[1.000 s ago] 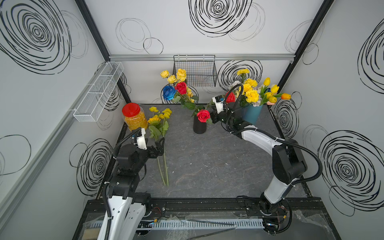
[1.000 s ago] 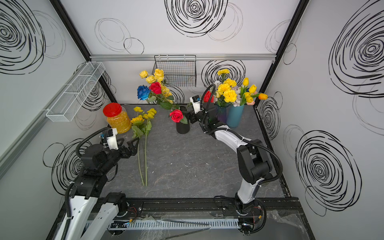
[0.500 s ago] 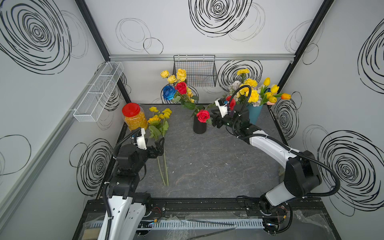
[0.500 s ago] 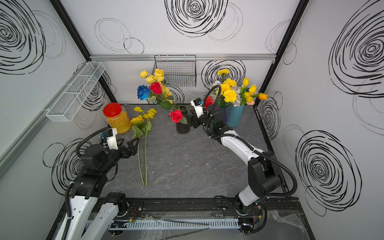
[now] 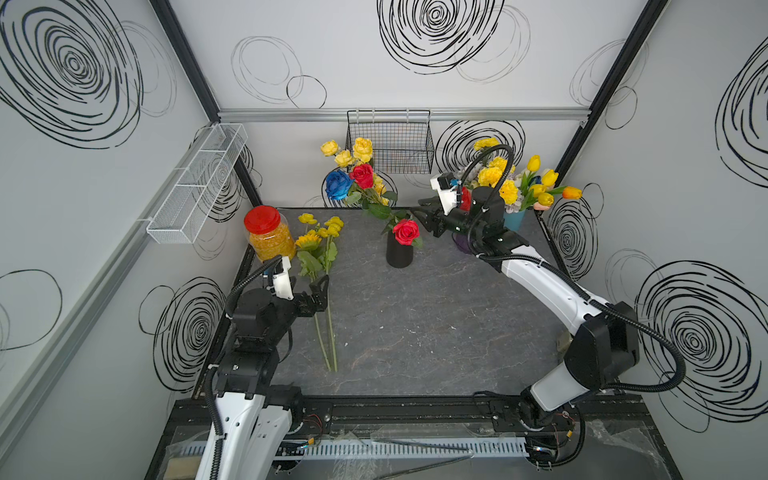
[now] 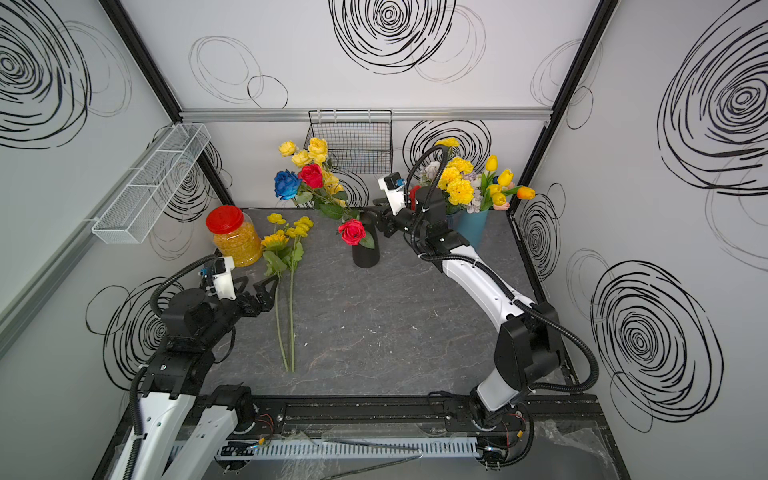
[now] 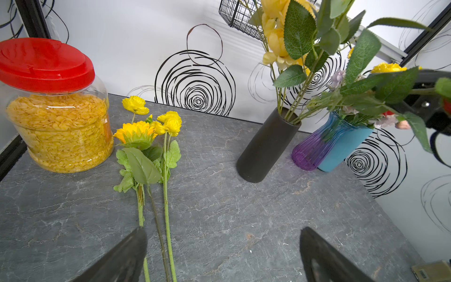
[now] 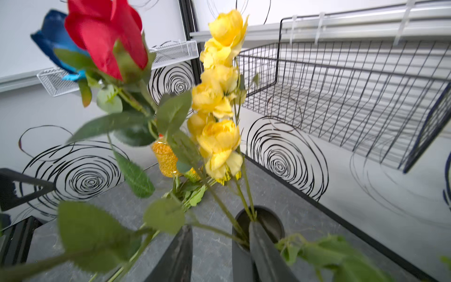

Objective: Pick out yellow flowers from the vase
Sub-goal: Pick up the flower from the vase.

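A black vase (image 5: 399, 254) (image 6: 365, 255) holds yellow flowers (image 5: 353, 151) (image 8: 219, 139) together with red roses (image 5: 406, 232) and a blue rose (image 5: 337, 185). My right gripper (image 5: 420, 212) (image 8: 219, 225) hangs at the vase's mouth. Its jaws stand a narrow way apart, and green stems cross the gap without being pinched. More yellow flowers (image 5: 322, 232) (image 7: 146, 127) lie on the table. My left gripper (image 5: 309, 291) (image 7: 223, 230) is wide open just above their stems and holds nothing. A further bunch of yellow flowers (image 5: 507, 183) stands in a blue vase (image 5: 514, 219).
A red-lidded jar (image 5: 270, 239) of yellow flakes stands at the back left. A purple vase (image 7: 312, 149) sits beside the blue one. A black wire basket (image 5: 388, 141) hangs on the back wall. A white wire shelf (image 5: 199, 183) is fixed to the left wall.
My right gripper has shifted only a little by the black vase's mouth. The left arm has not moved.
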Controlling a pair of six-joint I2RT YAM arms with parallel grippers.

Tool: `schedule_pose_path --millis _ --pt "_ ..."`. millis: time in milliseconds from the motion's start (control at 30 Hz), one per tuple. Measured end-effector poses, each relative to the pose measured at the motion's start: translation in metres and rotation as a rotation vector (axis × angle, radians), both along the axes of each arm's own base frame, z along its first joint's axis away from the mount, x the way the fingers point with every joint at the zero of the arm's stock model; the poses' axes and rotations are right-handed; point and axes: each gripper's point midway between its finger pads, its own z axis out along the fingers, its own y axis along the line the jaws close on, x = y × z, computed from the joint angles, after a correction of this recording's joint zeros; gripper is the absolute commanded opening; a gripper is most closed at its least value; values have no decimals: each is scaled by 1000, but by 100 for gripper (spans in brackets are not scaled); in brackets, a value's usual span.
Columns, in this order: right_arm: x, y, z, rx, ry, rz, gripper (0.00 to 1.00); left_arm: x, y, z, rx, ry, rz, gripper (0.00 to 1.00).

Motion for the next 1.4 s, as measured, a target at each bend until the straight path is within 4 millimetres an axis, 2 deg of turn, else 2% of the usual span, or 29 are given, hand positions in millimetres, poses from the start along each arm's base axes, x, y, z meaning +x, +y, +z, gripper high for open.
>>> schedule_pose_path --millis 133,267,433,567,767,1033,1267,1400 --pt "35 13 0 -15 3 8 45 -1 0 2 0 -7 0 99" --pt "64 26 -23 -57 43 32 48 -1 0 2 0 -9 0 99" --pt "82 43 -47 -102 80 99 50 -2 0 3 0 -12 1 99" --pt "83 52 -56 -128 85 160 54 -2 0 4 0 -15 1 99" --pt "72 57 -64 -155 86 231 60 -2 0 4 0 -15 1 99" --pt "74 69 -69 -173 63 272 61 -2 0 4 0 -15 1 99" --pt "83 84 -83 -194 68 291 61 -3 0 5 0 -20 1 99" --pt "84 87 -91 -207 77 291 56 -4 0 6 0 -25 1 99"
